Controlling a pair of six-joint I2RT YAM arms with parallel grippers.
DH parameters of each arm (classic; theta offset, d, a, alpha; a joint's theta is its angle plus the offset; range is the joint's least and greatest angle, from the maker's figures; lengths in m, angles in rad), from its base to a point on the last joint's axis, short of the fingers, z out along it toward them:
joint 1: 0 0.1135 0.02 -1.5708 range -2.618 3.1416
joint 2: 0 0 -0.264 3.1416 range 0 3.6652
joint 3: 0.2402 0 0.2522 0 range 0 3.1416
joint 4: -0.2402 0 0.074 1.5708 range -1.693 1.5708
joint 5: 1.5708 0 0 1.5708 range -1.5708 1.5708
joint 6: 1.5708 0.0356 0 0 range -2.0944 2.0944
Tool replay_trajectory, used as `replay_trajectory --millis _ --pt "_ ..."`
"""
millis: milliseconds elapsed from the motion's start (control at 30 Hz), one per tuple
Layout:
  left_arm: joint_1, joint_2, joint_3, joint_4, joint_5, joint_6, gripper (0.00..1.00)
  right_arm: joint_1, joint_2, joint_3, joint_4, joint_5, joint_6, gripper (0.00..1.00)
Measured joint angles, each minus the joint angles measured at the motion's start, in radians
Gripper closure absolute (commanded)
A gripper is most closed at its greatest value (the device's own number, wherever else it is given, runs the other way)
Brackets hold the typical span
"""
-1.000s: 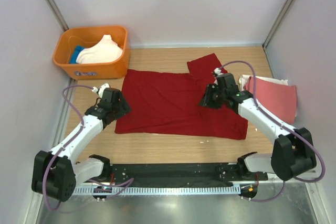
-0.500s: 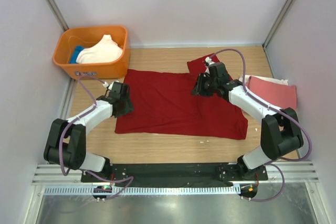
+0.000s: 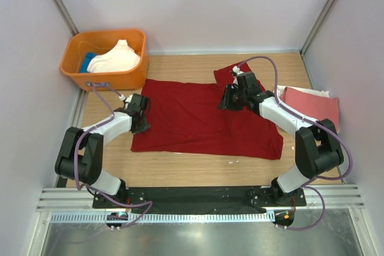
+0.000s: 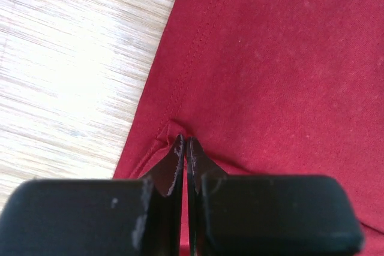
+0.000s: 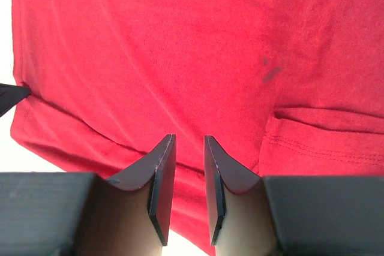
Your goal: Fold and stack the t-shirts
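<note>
The dark red t-shirt lies spread flat across the middle of the wooden surface, long side running left to right. It is a plain, deep red cloth, mostly smooth. One sleeve sticks out at the far edge, right of the middle. The lower right corner reaches nearest the arms' bases. In the left wrist view a stitched hem runs along the shirt's left edge, beside the bare wood. In the right wrist view a stitched seam crosses the cloth at the right and a small dark mark sits above it.

The left pincer is at the shirt's left edge. Its fingers are pressed fully together, with a small pucker of the red hem gathered at their tips.

The right pincer is over the shirt's far right part, just below the sleeve. Its fingers stand a narrow gap apart, with red cloth showing beyond them. I cannot tell whether any cloth is caught between them.

A salmon-pink shirt lies folded at the right side, on top of a white one, touching the red shirt's right end. An orange tub at the far left corner holds a cream shirt and a blue one.
</note>
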Motion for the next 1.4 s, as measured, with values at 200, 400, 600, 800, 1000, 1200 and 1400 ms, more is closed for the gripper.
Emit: replay_trajectory --millis 200,400,600,800,1000,1200,1400 --pt "0.000 -0.033 0.005 -0.027 -0.028 -0.009 1.00 -0.013 0.009 0.000 0.004 0.000 -0.008 0.69" --pt "0.000 -0.117 0.010 -0.047 -0.061 -0.050 1.00 -0.020 0.018 0.000 0.005 0.001 -0.010 0.69" --pt "0.002 -0.163 0.010 -0.044 -0.081 -0.075 1.00 -0.021 0.018 -0.002 0.011 0.000 -0.010 0.69" --pt "0.020 -0.135 0.015 -0.042 -0.087 -0.091 1.00 -0.021 0.020 -0.008 0.016 0.000 -0.011 0.69" --pt "0.048 -0.104 0.026 -0.022 -0.098 -0.096 0.54 -0.021 0.024 -0.011 0.015 0.007 -0.014 0.68" --pt "0.053 -0.053 0.045 -0.013 -0.103 -0.093 0.35 -0.029 0.024 -0.011 0.016 0.057 -0.009 0.64" --pt "0.045 -0.071 0.074 0.013 -0.023 -0.025 0.21 -0.103 0.095 0.083 -0.003 0.150 0.008 0.58"
